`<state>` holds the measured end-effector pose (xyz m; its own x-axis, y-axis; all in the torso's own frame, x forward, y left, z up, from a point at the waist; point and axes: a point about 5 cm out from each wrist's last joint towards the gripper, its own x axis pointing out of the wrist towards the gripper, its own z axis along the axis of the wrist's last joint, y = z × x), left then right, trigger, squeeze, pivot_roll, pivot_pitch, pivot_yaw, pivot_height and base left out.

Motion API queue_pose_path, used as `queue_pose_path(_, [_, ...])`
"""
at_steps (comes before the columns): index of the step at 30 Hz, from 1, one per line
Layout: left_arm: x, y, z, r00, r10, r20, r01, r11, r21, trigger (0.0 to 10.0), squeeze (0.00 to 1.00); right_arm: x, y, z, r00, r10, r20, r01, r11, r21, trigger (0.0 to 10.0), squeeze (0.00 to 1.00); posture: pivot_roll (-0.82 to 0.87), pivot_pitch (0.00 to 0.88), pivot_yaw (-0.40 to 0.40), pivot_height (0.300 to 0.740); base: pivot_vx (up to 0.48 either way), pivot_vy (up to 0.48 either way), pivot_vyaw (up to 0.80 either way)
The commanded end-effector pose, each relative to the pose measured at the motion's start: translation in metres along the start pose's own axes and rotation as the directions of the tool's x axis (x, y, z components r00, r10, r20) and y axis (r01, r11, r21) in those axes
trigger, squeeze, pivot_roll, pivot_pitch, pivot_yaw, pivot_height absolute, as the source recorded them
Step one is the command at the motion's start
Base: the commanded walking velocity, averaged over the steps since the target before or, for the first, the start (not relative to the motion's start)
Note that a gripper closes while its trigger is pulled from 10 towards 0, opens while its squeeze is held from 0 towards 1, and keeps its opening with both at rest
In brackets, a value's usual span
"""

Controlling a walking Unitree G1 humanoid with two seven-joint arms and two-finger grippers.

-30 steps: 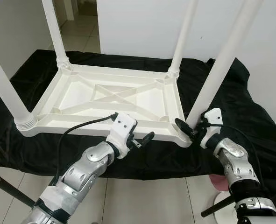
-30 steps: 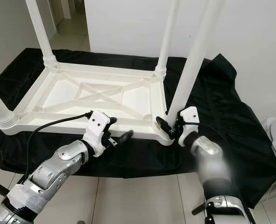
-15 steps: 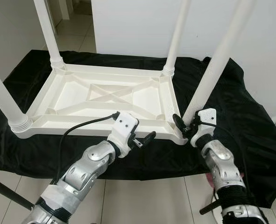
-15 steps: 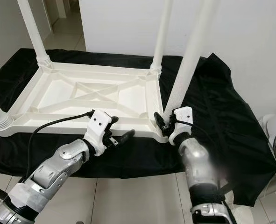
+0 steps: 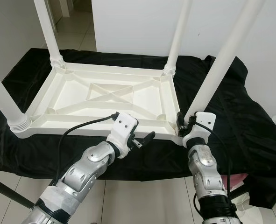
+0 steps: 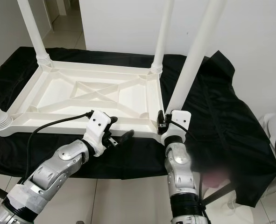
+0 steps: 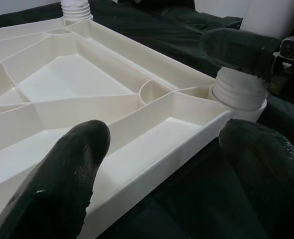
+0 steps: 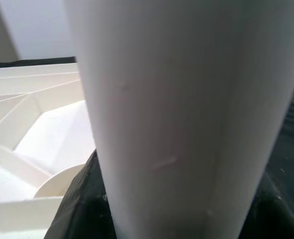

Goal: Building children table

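White leg [image 5: 222, 60] — clamped by right gripper [image 5: 187, 125] | left gripper [image 5: 142, 140] spread wide

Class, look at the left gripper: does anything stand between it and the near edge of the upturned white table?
Nothing visible does. The left gripper sits open just in front of the table's near rim, with only black cloth beneath the gap.

Upturned table [image 5: 105, 95] on cloth [image 5: 250, 116], legs [image 5: 222, 60] up
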<state>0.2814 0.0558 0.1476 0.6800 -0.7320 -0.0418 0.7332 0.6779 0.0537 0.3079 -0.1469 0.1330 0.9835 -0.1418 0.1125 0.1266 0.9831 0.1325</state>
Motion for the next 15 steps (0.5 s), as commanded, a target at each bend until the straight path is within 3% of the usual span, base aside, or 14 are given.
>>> queue_pose_path(1, [0.0,-0.01,0.0,0.986,-0.169,-0.005,0.169,0.986,0.002,10.0,0.0,-0.007,-0.004,-0.015,0.992,-0.088,-0.091,0.094,0.994,0.062,10.0,0.0,0.01,0.052,-0.03,0.74,0.0,0.0,0.0])
queue_pose_path(9, [0.001,-0.01,0.0,0.986,-0.166,-0.004,0.166,0.986,0.001,10.0,0.0,-0.008,0.002,-0.013,0.993,-0.073,-0.089,0.079,0.995,0.063,10.0,0.0,0.02,0.046,-0.037,0.74,0.0,0.0,0.0])
queue_pose_path(10, [0.001,-0.009,0.0,0.987,-0.163,-0.003,0.163,0.987,0.001,10.0,0.0,-0.007,0.001,-0.013,0.994,-0.071,-0.089,0.077,0.995,0.07,10.0,0.95,0.02,0.046,-0.037,0.74,0.0,0.0,0.0])
queue_pose_path(13, [0.001,-0.009,0.001,0.987,-0.161,-0.001,0.161,0.987,0.001,10.0,0.0,-0.007,0.001,-0.012,0.995,-0.06,-0.086,0.067,0.995,0.079,10.0,0.95,0.02,0.045,-0.04,0.74,0.0,0.0,0.0])
queue_pose_path(15, [0.002,-0.007,0.002,0.988,-0.153,0.005,0.153,0.988,0.005,10.0,0.0,-0.004,0.001,-0.003,0.999,0.001,-0.035,0.003,0.995,0.095,10.0,1.0,0.02,0.039,-0.044,0.74,0.0,0.0,0.0])
